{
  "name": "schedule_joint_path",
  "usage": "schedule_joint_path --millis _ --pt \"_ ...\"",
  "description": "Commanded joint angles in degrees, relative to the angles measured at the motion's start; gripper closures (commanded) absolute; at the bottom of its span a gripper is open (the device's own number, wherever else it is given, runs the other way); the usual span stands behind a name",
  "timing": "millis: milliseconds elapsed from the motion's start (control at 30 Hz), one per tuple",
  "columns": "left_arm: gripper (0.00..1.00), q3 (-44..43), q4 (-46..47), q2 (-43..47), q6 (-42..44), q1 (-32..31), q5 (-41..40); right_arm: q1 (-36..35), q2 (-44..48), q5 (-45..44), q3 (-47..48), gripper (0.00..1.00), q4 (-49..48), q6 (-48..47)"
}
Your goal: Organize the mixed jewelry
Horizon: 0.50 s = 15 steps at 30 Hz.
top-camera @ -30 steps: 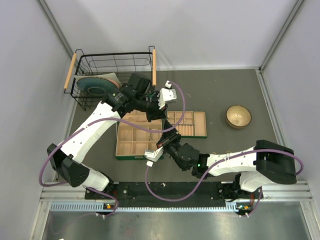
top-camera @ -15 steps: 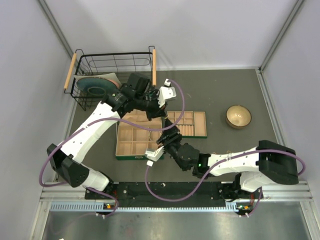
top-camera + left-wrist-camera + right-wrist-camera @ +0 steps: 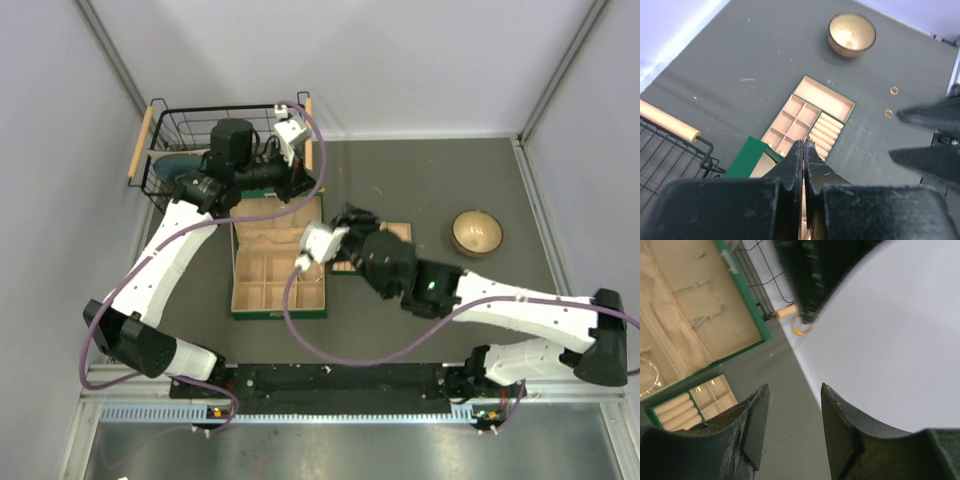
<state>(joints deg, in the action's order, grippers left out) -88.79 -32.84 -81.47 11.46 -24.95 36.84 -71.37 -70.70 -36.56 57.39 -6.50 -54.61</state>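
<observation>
A tiny gold ring (image 3: 801, 328) sits pinched at the tip of my left gripper (image 3: 804, 142), whose jaws are shut on it; the ring's hoop shows past them. That gripper (image 3: 310, 184) hangs high by the basket's corner. My right gripper (image 3: 794, 387) is open and holds nothing; it hovers over the right tray (image 3: 352, 214). Two more gold rings (image 3: 894, 90) (image 3: 888, 113) lie on the table beside the tray. A thin silver bracelet (image 3: 647, 375) lies in the beige part of the green box (image 3: 238, 315).
The tan bowl (image 3: 477, 233) stands at the right; it also shows in the left wrist view (image 3: 851, 34). A black wire basket (image 3: 168, 118) with wooden handles fills the back left corner. The right arm covers most of the compartment tray (image 3: 810, 117).
The left arm has lifted and pulled back toward the basket with its jaws shut. The right arm has risen and drawn back a little from beside the left gripper's tip, and its jaws have opened.
</observation>
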Motion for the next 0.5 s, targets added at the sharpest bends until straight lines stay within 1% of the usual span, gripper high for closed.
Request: schedule_joint_path --millis 0,33,67,100,133,167,200,233,267,300,333,367,400,467 --pt "1.0 1.77 12.44 4.39 -9.78 1.31 4.82 9.29 4.86 15.49 14.31 0.54 24.93 25.93" --pt "1.0 2.57 14.71 5.35 -10.66 1.39 5.34 11.41 5.39 18.42 16.25 0.54 29.48 28.22" --pt "1.0 4.05 16.13 5.71 -11.28 1.74 6.13 13.17 5.74 21.41 19.31 0.54 31.1 32.33" --pt "1.0 4.94 17.53 6.15 -14.59 1.92 6.83 15.02 5.92 27.62 20.56 0.54 32.68 34.03" --pt "1.0 5.99 19.2 7.28 -16.11 2.18 7.28 18.78 6.18 30.81 21.62 0.54 33.91 35.7" --pt "1.0 8.44 23.13 7.9 -17.86 2.62 8.24 20.29 6.79 33.8 22.76 0.53 35.14 38.76" --pt "1.0 9.33 24.48 8.34 -20.66 2.8 8.51 22.05 7.06 39.49 22.94 0.53 35.42 40.18" --pt "1.0 10.21 26.4 9.22 -22.08 3.06 8.69 25.03 7.24 42.33 23.21 0.54 35.59 41.59" --pt "1.0 12.05 29.47 9.66 -23.66 3.5 9.21 26.97 7.41 48.27 23.3 0.54 35.86 44.47" --pt "1.0 12.76 30.72 9.93 -26.55 3.77 9.82 28.73 7.5 51.64 23.3 0.54 35.77 45.89" --pt "1.0 13.2 31.43 10.28 -27.8 3.77 10.09 32.58 7.24 55.07 23.65 0.54 35.77 47.47" --pt "1.0 14.25 32.39 10.37 -29.12 3.94 10.09 34.44 6.63 62.5 23.74 0.55 35.07 50.45" --pt "1.0 15.05 35.1 10.89 -31.83 3.86 10.18 36.03 6.36 66.05 23.65 0.55 34.28 51.96" --pt "1.0 17.51 37.66 11.25 -34.04 3.94 10.44 39.45 5.75 74.04 22.95 0.54 32.7 56.0"
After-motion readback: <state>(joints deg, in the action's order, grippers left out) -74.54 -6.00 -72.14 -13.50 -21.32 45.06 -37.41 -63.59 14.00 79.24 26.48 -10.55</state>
